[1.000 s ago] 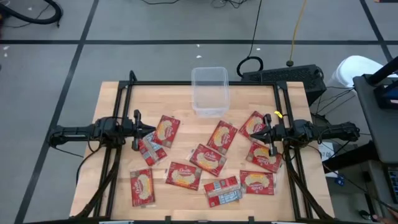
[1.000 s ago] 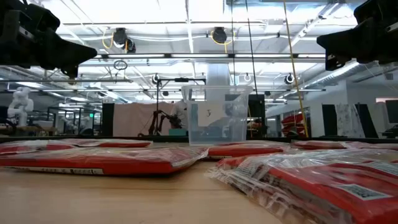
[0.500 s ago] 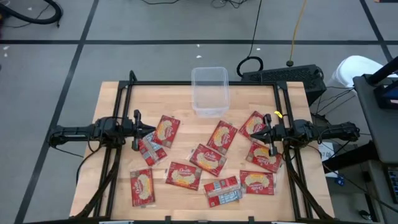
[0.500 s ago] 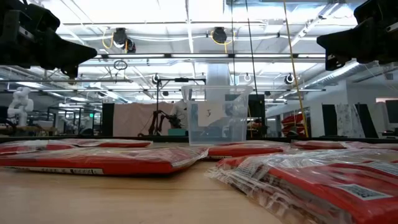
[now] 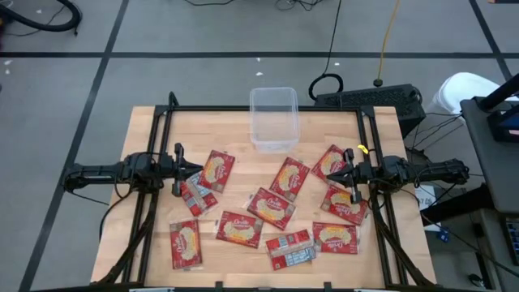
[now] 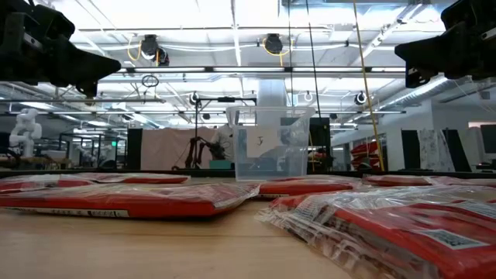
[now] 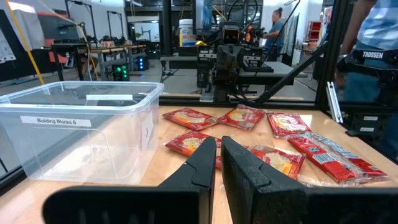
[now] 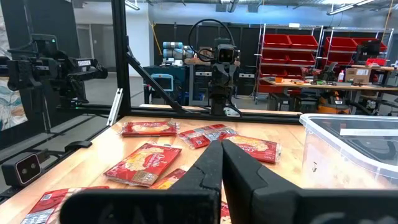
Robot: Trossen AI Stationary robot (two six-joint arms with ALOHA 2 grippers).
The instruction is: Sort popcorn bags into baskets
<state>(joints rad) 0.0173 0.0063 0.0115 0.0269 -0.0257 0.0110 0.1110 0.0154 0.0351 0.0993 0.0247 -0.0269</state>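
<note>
Several red popcorn bags lie flat and scattered over the near half of the wooden table, among them one [image 5: 216, 170] by the left arm, one [image 5: 289, 178] in the middle and one [image 5: 345, 203] under the right arm. Two packets show their grey-white backs. The clear basket [image 5: 274, 119] stands upright at the far middle with nothing in it, and shows too in the left wrist view [image 7: 81, 134]. My left gripper [image 5: 195, 169] hovers level at the table's left side, shut and holding nothing. My right gripper [image 5: 339, 174] hovers level at the right side, shut, nothing between its fingers [image 8: 211, 163].
Black frame rails [image 5: 162, 138] run along the table's left, right and far edges. Bare wood [image 5: 211, 130] lies on both sides of the basket. A black box and cables [image 5: 369, 97] sit beyond the far edge. A person [image 7: 373, 37] stands beyond the table's right side.
</note>
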